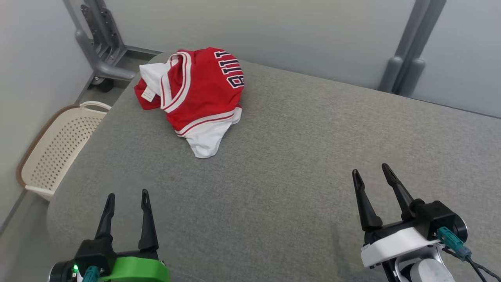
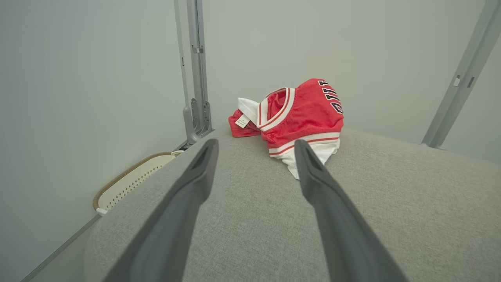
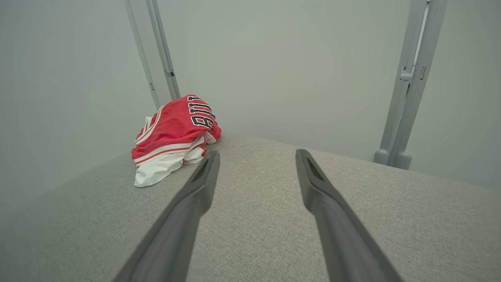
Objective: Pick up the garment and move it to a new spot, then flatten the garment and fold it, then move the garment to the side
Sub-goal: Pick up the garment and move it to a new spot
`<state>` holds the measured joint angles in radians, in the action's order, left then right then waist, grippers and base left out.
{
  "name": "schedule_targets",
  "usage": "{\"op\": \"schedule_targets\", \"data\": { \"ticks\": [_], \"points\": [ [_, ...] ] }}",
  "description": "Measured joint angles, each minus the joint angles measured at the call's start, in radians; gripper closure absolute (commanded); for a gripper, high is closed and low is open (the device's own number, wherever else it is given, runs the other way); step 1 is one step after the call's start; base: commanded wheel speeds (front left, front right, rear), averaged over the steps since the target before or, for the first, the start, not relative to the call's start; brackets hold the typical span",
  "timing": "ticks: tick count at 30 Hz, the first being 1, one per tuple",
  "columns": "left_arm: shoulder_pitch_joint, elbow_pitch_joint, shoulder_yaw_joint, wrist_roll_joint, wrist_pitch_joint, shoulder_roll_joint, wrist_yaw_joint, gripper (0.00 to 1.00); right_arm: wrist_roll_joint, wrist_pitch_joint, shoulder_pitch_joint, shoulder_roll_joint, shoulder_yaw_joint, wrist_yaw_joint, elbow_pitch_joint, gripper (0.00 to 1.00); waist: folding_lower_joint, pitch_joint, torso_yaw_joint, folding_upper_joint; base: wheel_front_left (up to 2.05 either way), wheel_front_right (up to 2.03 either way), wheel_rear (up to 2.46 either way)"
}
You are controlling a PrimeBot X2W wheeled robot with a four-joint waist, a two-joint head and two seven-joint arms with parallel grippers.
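A red and white garment with black lettering lies crumpled in a heap at the far left of the grey padded surface. It also shows ahead in the left wrist view as the garment and off to the left in the right wrist view as the garment. My left gripper stands open at the near left, well short of the heap, with nothing between its fingers. At the near right my right gripper is open too and holds nothing.
A cream perforated basket sits on the floor beside the surface's left edge. Grey metal frame posts rise at the back left and a second pair of posts at the back right, against pale walls.
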<state>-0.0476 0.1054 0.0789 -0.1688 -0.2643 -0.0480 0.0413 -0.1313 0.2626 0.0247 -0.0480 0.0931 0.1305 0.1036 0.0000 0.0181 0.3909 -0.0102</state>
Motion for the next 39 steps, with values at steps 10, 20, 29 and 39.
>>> {"op": "schedule_targets", "data": {
  "ticks": [10,20,29,39],
  "points": [
    [-0.004,0.000,-0.011,0.001,0.000,0.000,0.002,0.00,0.002,0.000,0.000,0.000,0.016,0.000,-0.002,0.00,0.0000,0.010,0.022,0.0000,0.00,0.00,0.00],
    [0.132,-0.002,-0.098,0.005,0.000,-0.083,-0.048,0.00,0.010,0.000,0.027,0.000,0.026,0.000,-0.025,0.00,0.0000,0.046,-0.032,0.0000,0.00,0.00,0.00],
    [0.477,0.126,-0.097,0.001,0.104,-0.209,-0.115,0.00,0.048,0.000,0.101,0.000,0.038,0.000,-0.051,0.00,0.0000,0.149,-0.093,0.0000,0.00,0.00,0.00],
    [0.818,0.415,-0.075,-0.099,0.293,-0.293,-0.161,0.00,0.072,0.000,0.215,0.000,0.060,0.000,-0.071,0.00,0.0000,0.302,-0.186,0.0000,0.00,0.00,0.00]
  ]
}}
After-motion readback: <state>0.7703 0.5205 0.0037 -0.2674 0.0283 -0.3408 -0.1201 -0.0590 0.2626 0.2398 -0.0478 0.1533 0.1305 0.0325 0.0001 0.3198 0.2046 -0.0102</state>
